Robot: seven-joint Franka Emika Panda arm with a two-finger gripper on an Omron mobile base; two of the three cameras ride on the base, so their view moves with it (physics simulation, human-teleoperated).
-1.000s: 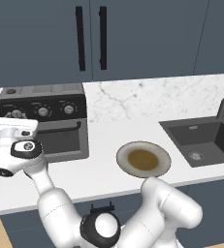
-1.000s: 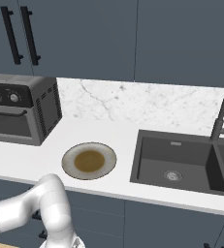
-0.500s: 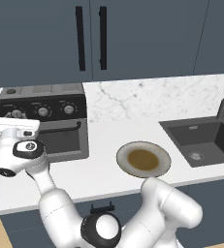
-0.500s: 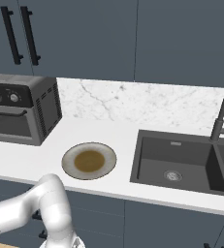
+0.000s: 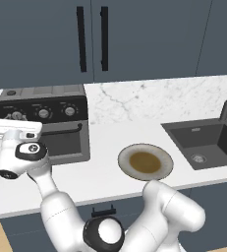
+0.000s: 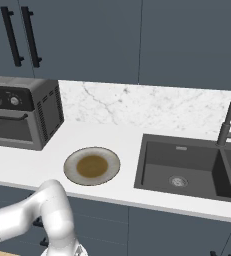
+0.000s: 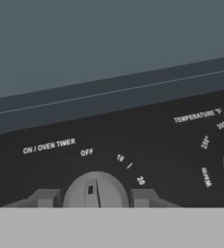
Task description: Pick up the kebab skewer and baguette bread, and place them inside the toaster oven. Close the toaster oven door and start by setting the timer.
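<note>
My gripper point(image 7: 89, 198) is straddling the round grey timer knob point(image 7: 95, 190) of the boxy grey toaster oven point(image 5: 46, 123); I should twist steadily clockwise from OFF.

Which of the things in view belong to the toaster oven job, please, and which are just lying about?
Job: toaster oven, its door closed, timer knob, gripper straddling that knob.
Lying about: plate, sink, faucet, upper cabinets.

My two base cameras look down from behind me, sharing the toaster oven point(image 5: 46, 123) and plate point(image 6: 92, 166); my hand camera sits close against its timer knob point(image 7: 95, 192), straight ahead between my fingertips.
</note>
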